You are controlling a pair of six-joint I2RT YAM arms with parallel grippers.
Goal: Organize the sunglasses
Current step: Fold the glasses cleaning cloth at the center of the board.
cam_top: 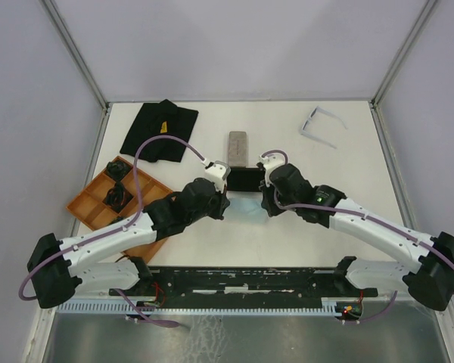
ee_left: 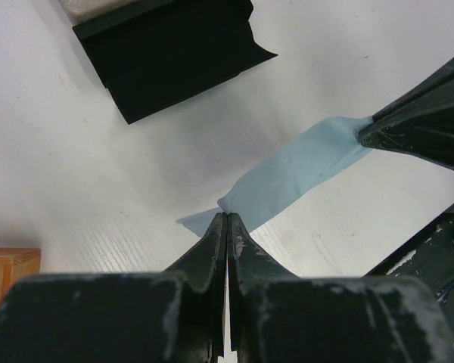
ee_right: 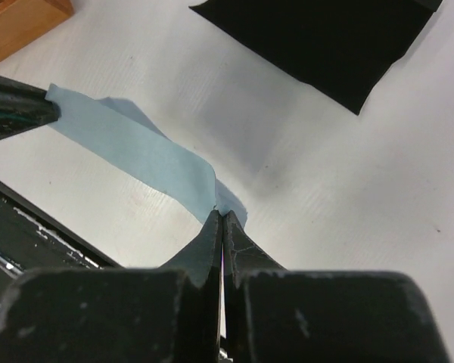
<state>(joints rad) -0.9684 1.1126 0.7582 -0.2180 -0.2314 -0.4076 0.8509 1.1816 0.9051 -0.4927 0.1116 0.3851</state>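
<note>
Left gripper [ee_left: 226, 215]: fingers pressed together, pinching one end of the blue cloth [ee_left: 295, 175] near the middle of the table.
Right gripper [ee_right: 221, 216]: fingers closed tight on the other end of the same cloth, with no gap showing between them.
Blue cloth: stretched as a narrow band between the two grippers, with a small flap sticking out past each pinch. It is just on the near side of the black case.
Pale-framed glasses [cam_top: 320, 125]: lying on the far right part of the table, with the arms apparently spread open. They are well apart from both grippers and touch nothing else.
Black case [cam_top: 246, 179]: flat and oblong, lying crosswise at the middle of the table, just beyond the grippers and between them.
Grey case [cam_top: 237, 147]: oblong, lying lengthwise just beyond the black case. From above I cannot tell whether the two touch.
Black fabric [cam_top: 160, 130]: a folded dark piece with a small yellow mark, at the far left of the table.
Orange tray [cam_top: 91, 204]: divided into compartments, at the left edge of the table, partly under the left arm.
Dark shapes [cam_top: 118, 197]: two sit in the tray's compartments, too small to tell what they are.
Table [cam_top: 348, 174]: white, with pale walls around the far and side edges.
</note>
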